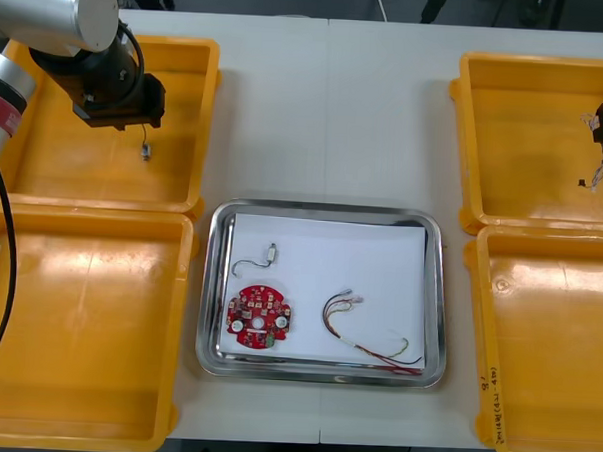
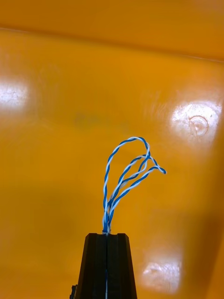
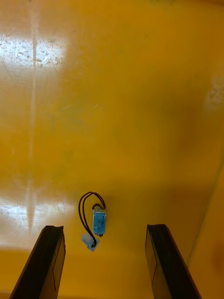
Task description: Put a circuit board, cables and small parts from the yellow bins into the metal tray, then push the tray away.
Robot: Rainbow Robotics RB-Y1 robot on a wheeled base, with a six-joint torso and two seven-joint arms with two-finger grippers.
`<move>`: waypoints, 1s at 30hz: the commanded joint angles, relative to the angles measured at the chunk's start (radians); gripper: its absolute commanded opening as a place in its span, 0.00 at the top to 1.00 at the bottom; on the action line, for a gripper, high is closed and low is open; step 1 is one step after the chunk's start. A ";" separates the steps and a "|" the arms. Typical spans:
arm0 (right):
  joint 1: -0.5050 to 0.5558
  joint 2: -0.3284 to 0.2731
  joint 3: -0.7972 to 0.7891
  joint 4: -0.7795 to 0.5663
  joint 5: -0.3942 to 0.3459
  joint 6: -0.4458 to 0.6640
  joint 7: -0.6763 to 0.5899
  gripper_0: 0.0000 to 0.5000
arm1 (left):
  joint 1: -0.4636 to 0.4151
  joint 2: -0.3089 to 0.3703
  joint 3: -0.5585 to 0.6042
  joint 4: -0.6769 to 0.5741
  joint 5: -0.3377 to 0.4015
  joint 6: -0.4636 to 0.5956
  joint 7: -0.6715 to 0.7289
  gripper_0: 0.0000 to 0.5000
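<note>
In the far right yellow bin (image 1: 530, 146), a twisted blue and white cable (image 2: 125, 183) is gripped by the right gripper (image 2: 107, 235). Its fingers are pressed together on the cable's end, and the loops stand out beyond the fingertips over the bin's floor. Whether the loops touch the floor cannot be told.

In the far left yellow bin (image 1: 189, 61), a small metal part (image 3: 98, 221) with a looped black lead is seen lying on the floor. The left gripper (image 3: 105, 227) is held over it with the fingers spread wide, one at each side of the part and apart from it, so nothing is grasped.

Between the bins, the metal tray (image 1: 437, 292) is placed, white inside. A round red circuit board (image 1: 258, 318) is laid near its left near corner, a second small metal part (image 1: 271, 253) with a thin lead is set just beyond the board, and a red and yellow cable (image 1: 369, 337) is curled to the board's right.
</note>
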 commanded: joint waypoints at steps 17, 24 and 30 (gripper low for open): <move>0.004 -0.079 -0.021 -0.270 0.147 0.347 -0.189 1.00 | 0.111 -0.018 -0.017 -0.015 -0.011 -0.138 -0.144 0.00; 0.004 -0.048 -0.012 -0.395 0.138 0.477 -0.204 1.00 | 0.123 -0.028 -0.022 -0.015 -0.012 -0.147 -0.149 0.00; 0.025 -0.016 -0.003 -0.504 0.121 0.565 -0.227 1.00 | 0.134 -0.028 -0.059 -0.015 -0.015 -0.193 -0.146 0.00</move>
